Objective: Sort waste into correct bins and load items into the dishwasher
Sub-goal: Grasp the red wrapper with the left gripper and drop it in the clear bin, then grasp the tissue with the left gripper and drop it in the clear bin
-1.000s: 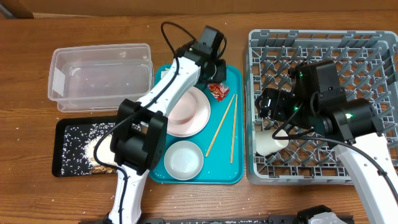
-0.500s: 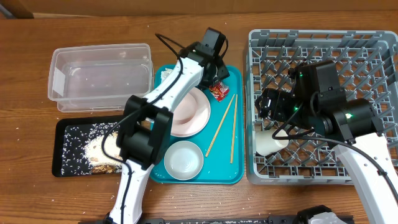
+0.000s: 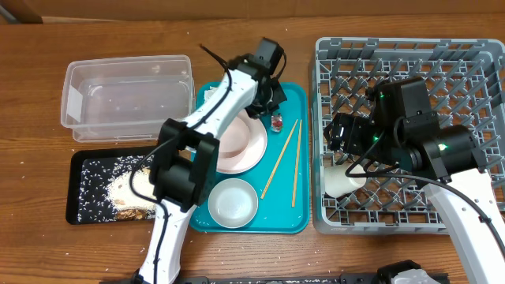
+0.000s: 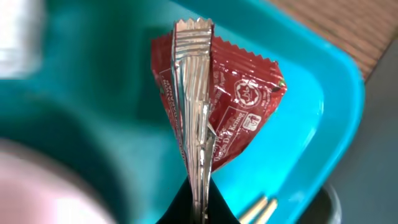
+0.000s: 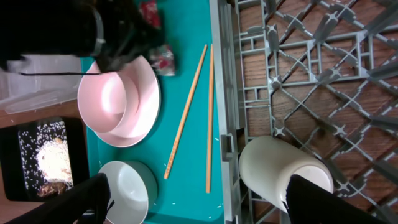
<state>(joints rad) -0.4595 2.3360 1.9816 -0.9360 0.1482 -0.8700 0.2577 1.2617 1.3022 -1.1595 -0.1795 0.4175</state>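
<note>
My left gripper point(image 4: 199, 208) is shut on the red foil snack wrapper point(image 4: 239, 106), pinching its silver seam just over the teal tray's far end point(image 3: 277, 121). A pink plate point(image 3: 241, 143), a pale bowl point(image 3: 232, 202) and two wooden chopsticks point(image 3: 280, 158) lie on that tray. The white cup point(image 5: 283, 171) lies on its side at the left edge of the grey dish rack point(image 3: 473, 71). My right gripper point(image 5: 202, 205) hangs open above that edge, holding nothing.
The clear tub point(image 3: 130, 99) stands at the back left. In front of it the black tray point(image 3: 83, 185) holds rice grains and a cream-coloured heap of food point(image 3: 130, 193). The teal serving tray point(image 3: 300, 213) sits between these bins and the rack.
The left gripper's jaws have closed on the red wrapper, which now stands pinched and narrower. The right arm has not moved.
</note>
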